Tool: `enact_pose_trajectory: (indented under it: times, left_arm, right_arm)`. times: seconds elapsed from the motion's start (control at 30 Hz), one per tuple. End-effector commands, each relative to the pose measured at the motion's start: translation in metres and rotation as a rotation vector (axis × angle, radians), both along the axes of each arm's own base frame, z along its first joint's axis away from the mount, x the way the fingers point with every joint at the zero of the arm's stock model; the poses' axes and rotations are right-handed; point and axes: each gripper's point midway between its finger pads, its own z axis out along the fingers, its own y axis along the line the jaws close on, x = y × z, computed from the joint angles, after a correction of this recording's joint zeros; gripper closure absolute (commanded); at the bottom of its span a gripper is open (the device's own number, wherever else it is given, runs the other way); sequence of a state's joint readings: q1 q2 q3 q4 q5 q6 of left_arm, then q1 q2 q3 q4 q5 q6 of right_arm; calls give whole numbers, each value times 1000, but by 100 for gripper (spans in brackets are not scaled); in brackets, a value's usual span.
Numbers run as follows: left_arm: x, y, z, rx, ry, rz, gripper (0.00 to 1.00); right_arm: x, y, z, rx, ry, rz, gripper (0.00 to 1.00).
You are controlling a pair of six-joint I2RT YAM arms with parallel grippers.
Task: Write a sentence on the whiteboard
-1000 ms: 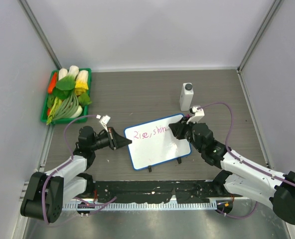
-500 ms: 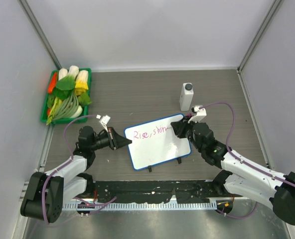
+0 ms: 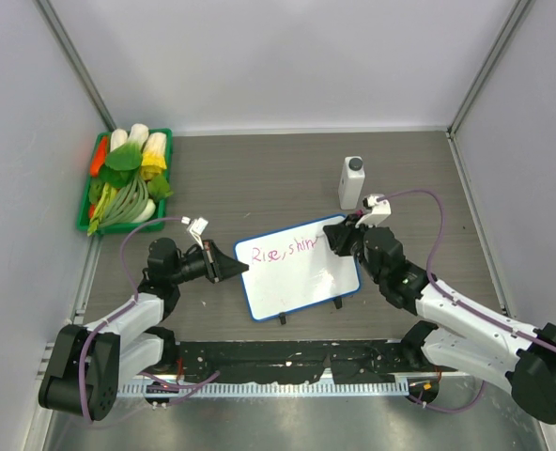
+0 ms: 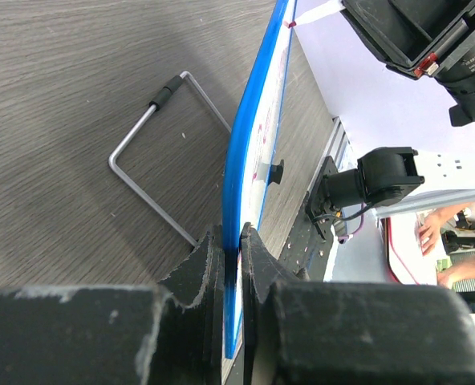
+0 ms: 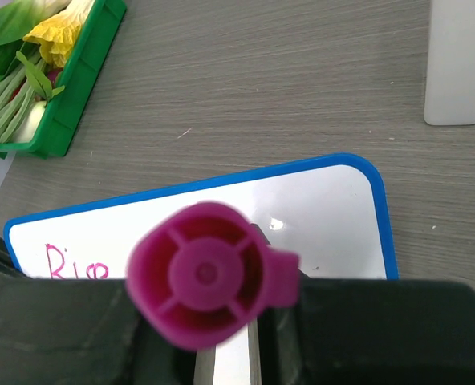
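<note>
Grey tabletop: left tool clamps the whiteboard, right tool gripping pink marker has edged rightward.

Bare table across upper centre of the top view, wide passage between green tray at upper left and white bottle right of centre. Whiteboard blocks centre. Left gripper clamps its left edge; right gripper, gripping pink marker, sits over its upper-right corner. Tight gap between that gripper and the bottle. In the left wrist view, wire stand lies behind the board, left of centre.
</note>
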State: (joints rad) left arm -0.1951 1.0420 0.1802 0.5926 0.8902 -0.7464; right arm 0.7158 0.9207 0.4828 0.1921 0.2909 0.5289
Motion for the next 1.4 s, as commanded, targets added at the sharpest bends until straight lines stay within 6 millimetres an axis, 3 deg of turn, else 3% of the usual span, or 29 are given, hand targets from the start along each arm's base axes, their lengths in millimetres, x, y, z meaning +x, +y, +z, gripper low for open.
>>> enact_pose_trajectory:
  times: [0.0,0.17,0.77,1.13,1.37]
  left_arm:
    - [5,3,-1,29,-62,20,100]
    - [6,3,0,28,-65,22,100]
    - [5,3,-1,27,-59,22,100]
    - [6,4,-1,28,-62,23,100]
    - [6,4,-1,28,-64,23,100]
  right_arm:
    - [5,8,17,21,-28,21,99]
    - [1,11,6,7,4,54,99]
    - [-17,-7,-31,-30,82,30,99]
    - [-12,-15,-20,-41,54,-20,99]
    - [-4,-10,2,-35,13,-21,99]
